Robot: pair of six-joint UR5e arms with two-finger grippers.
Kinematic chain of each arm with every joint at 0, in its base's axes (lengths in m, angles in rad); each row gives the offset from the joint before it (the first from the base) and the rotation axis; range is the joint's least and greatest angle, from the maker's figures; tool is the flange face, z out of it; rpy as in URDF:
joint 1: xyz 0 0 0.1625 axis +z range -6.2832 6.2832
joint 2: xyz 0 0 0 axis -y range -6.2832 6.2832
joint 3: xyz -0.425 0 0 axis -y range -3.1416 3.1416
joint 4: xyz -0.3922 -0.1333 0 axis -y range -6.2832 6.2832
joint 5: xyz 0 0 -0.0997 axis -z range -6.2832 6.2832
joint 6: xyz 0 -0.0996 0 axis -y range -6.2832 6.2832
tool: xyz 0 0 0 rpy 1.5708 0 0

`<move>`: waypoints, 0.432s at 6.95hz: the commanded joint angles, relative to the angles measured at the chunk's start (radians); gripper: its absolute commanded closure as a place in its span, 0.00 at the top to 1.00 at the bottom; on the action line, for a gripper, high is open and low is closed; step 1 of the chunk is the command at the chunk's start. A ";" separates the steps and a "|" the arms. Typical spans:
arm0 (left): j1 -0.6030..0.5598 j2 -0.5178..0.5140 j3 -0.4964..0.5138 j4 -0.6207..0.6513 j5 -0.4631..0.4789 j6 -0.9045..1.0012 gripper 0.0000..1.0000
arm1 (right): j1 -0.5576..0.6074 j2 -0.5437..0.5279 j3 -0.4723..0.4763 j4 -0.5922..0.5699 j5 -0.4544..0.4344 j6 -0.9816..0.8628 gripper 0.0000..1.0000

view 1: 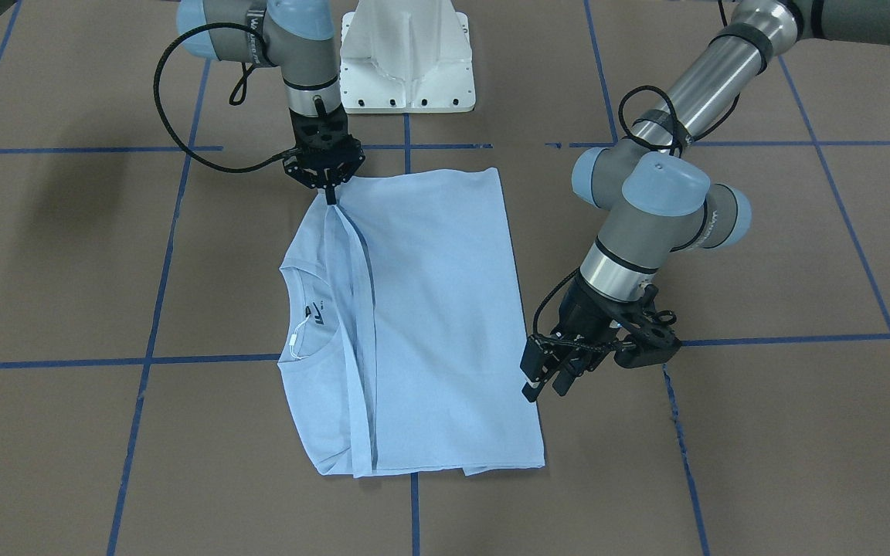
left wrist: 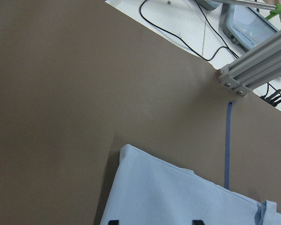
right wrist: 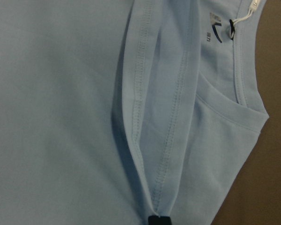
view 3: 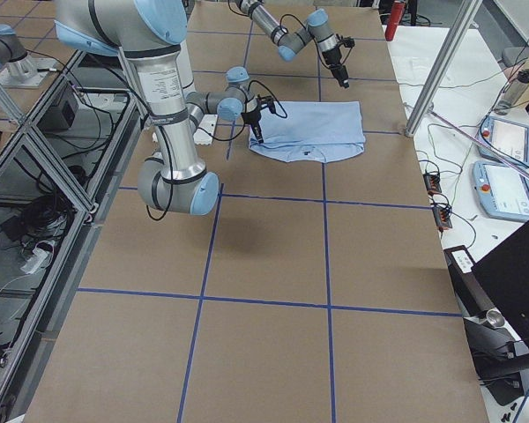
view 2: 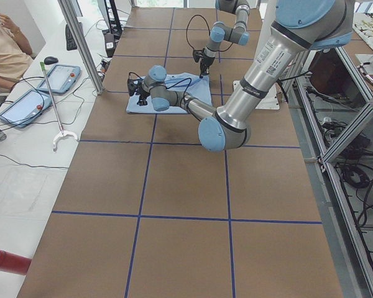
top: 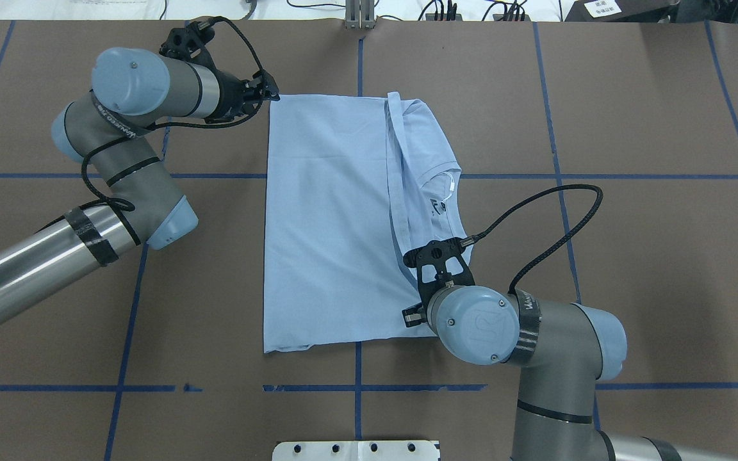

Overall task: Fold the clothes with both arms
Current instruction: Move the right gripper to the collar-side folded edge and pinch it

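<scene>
The light blue T-shirt (view 1: 429,309) lies flat on the brown table, with one layer folded over toward the collar (view 1: 307,278). The dark neck label (view 1: 312,315) and white tag (view 1: 296,340) show; the chest print is hidden. My right gripper (view 1: 331,193) is shut on the hem edge at the shirt's near corner; its fingertip (right wrist: 159,220) sits on the seam. My left gripper (view 1: 545,384) is open and empty, just beside and above the shirt's far edge, and also shows in the overhead view (top: 273,96). Its fingertips (left wrist: 113,221) stand apart over the cloth corner (left wrist: 131,159).
The white pedestal base (view 1: 406,62) stands at the table's near edge. Blue tape lines (view 1: 144,360) cross the brown table. An aluminium post (left wrist: 253,70) and a desk with tablets (view 2: 56,77) stand past the far edge. A person (view 2: 3,49) sits there.
</scene>
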 commanded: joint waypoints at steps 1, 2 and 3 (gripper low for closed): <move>0.001 0.000 0.001 -0.001 0.000 0.000 0.61 | -0.015 -0.012 0.004 -0.003 -0.009 0.010 0.16; 0.001 0.000 0.000 0.000 0.000 0.000 0.61 | -0.014 -0.014 0.004 -0.001 -0.009 0.010 0.49; 0.001 0.000 0.000 -0.001 0.000 0.000 0.61 | -0.011 -0.015 0.007 -0.001 -0.009 0.010 0.59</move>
